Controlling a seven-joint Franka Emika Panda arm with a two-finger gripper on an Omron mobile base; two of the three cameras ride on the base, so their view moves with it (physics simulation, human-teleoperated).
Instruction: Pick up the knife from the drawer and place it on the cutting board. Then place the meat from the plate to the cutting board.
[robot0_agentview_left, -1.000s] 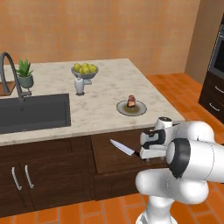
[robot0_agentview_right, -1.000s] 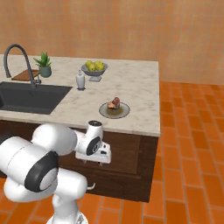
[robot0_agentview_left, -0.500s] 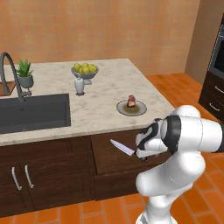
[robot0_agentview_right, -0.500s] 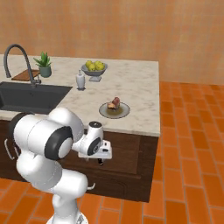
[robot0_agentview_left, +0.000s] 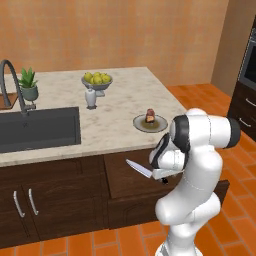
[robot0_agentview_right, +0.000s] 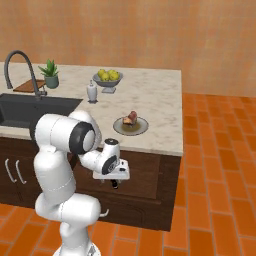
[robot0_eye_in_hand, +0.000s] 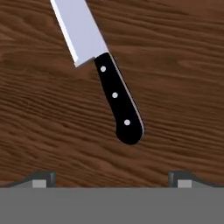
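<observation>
Nothing placed yet: knife (robot0_eye_in_hand: 114, 96) lies in open drawer (robot0_agentview_left: 125, 177), tool (robot0_eye_in_hand: 112, 177) spread wide above it, meat (robot0_agentview_left: 150, 115) on plate (robot0_agentview_left: 141, 125).

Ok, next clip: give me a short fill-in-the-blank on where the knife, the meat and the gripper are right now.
1. The knife lies flat on the wooden floor of the open ____.
2. The meat sits on the ____, on the counter.
3. The gripper hangs over the knife's black handle with its jaws ____.
4. The pedestal bowl near the sink holds yellow-green ____.

Missing words: drawer; plate; open; fruit
</observation>
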